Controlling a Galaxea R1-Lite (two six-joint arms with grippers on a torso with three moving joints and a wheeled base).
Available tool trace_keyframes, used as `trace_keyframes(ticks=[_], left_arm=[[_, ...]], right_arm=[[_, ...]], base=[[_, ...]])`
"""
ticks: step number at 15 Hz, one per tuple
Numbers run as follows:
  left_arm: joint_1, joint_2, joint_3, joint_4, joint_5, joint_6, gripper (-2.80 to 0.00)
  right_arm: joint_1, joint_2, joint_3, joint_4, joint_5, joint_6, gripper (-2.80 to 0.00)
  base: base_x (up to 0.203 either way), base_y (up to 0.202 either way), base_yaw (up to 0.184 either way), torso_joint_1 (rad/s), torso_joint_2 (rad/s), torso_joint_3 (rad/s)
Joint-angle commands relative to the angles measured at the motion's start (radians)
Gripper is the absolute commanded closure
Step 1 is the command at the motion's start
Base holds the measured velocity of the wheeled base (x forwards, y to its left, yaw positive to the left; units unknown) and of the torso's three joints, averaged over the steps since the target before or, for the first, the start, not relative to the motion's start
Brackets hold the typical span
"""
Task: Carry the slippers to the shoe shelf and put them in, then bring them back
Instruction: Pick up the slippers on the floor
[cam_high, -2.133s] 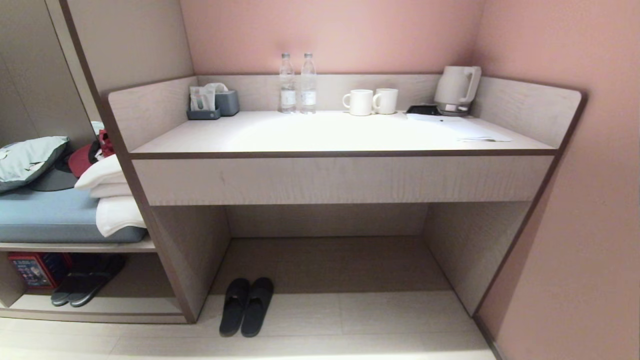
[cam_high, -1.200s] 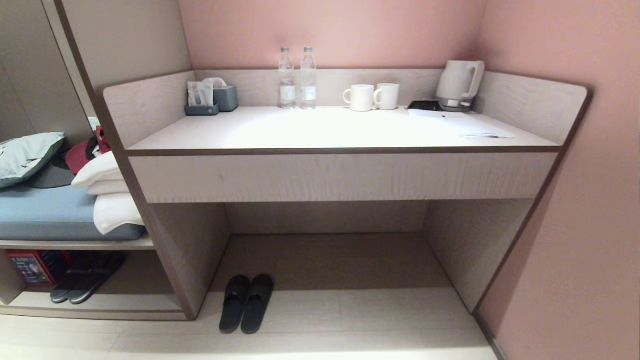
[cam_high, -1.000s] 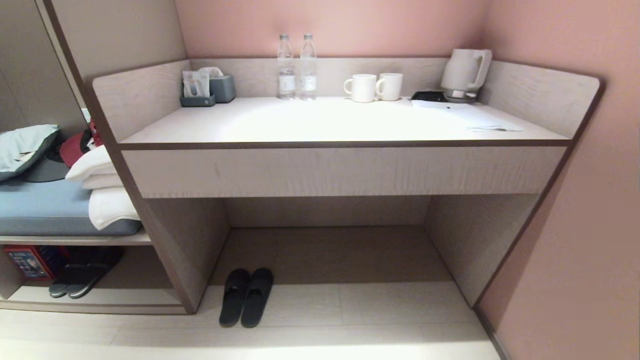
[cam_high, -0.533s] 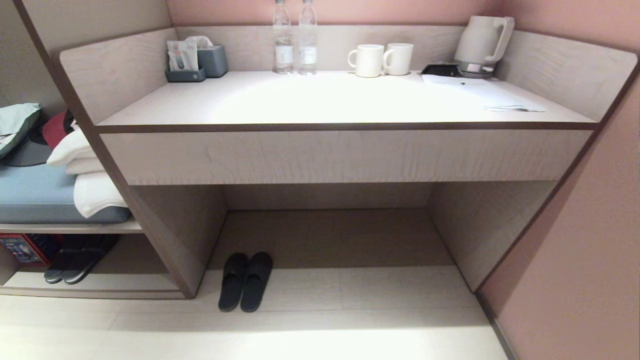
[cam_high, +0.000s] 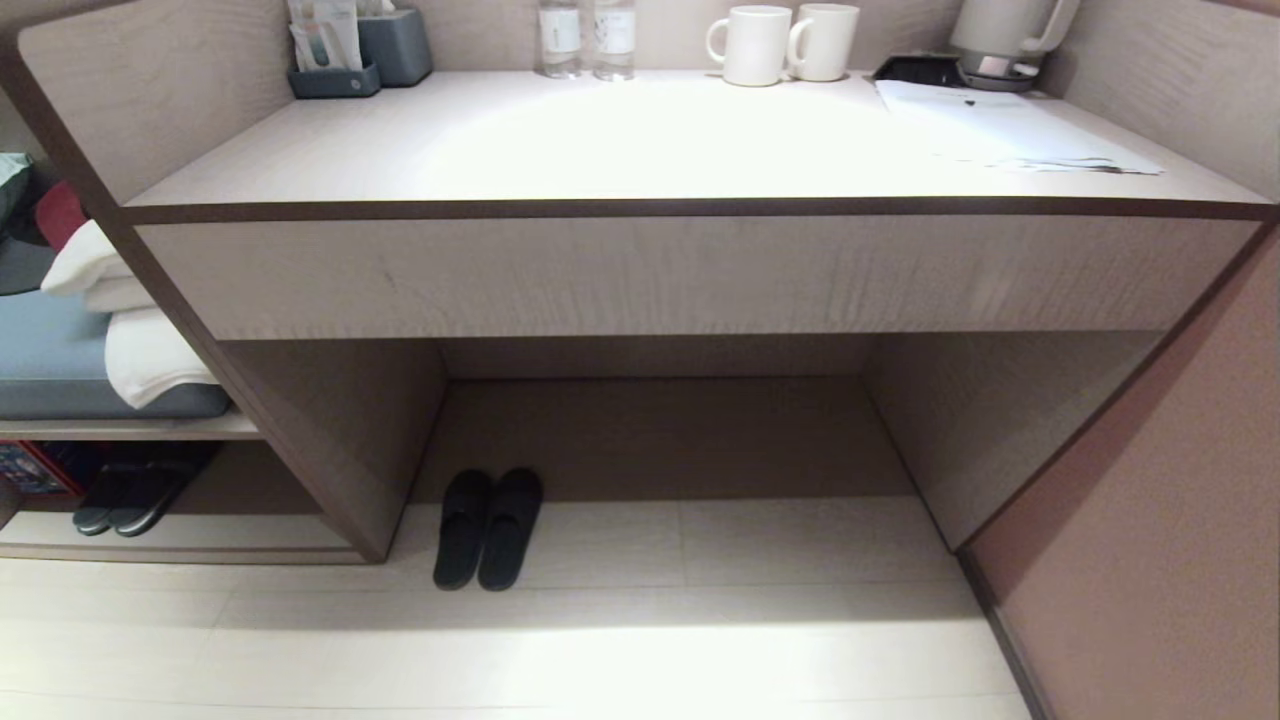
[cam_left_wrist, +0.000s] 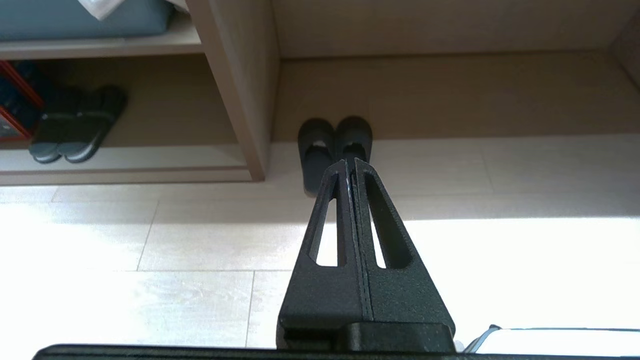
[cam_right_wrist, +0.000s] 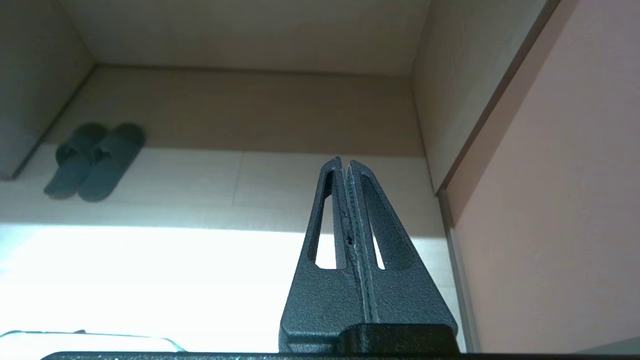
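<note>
1. Black slippers (cam_high: 488, 528) side by side on the pale floor (cam_high: 640, 640), toes pointing into the knee recess of the desk (cam_high: 640, 270), just beside its left side panel; untouched by either pincer.
2. Left of that panel, the low shoe shelf (cam_high: 180, 548) with its raised base board, holding another dark pair (cam_high: 125, 498) with paler sole rims and a red box (cam_high: 30, 468) at the far left.
3. Above the shelf, a blue cushion (cam_high: 60, 360) with folded white towels (cam_high: 140, 345).
4. On the desk top, two white mugs (cam_high: 785, 42), two water bottles (cam_high: 587, 35), a kettle (cam_high: 1010, 35), a grey holder (cam_high: 360, 50) and a sheet of paper (cam_high: 1000, 125).
5. Compared with half a second earlier: whole scene shifted upward in the head view, bottle tops and kettle lid now cut off, more floor showing; slippers in the same spot beside the panel.
6. Left pincer (cam_left_wrist: 350, 162) pressed together, empty, above the floor and short of the slippers in its own view.
7. Right pincer (cam_right_wrist: 345, 161) pressed together, empty, well apart from the slippers, aimed at the right side of the recess.
</note>
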Motion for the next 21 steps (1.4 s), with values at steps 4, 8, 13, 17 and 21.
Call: trace_keyframes(ticks=[4, 8, 13, 17, 21], left_arm=[[0.0, 0.0, 0.0, -0.001, 0.001, 0.0, 0.0], [0.0, 0.0, 0.0, -0.001, 0.001, 0.0, 0.0], [0.0, 0.0, -0.001, -0.001, 0.001, 0.0, 0.0], [0.0, 0.0, -0.001, -0.001, 0.001, 0.0, 0.0], [0.0, 0.0, -0.001, -0.001, 0.001, 0.0, 0.0]], right_arm=[[0.0, 0.0, 0.0, 0.0, 0.0, 0.0, 0.0], [0.0, 0.0, 0.0, 0.0, 0.0, 0.0, 0.0], [0.001, 0.0, 0.0, 0.0, 0.0, 0.0, 0.0], [0.0, 0.0, 0.0, 0.0, 0.0, 0.001, 0.0], [0.0, 0.0, 0.0, 0.0, 0.0, 0.0, 0.0]], base=[[0.0, 0.0, 0.0, 0.005, 0.01, -0.197], [0.0, 0.0, 0.0, 0.004, 0.0, -0.202], [0.0, 0.0, 0.0, 0.006, 0.0, -0.199], [0.0, 0.0, 0.0, 0.001, 0.0, -0.202], [0.0, 0.0, 0.0, 0.005, 0.0, -0.196]])
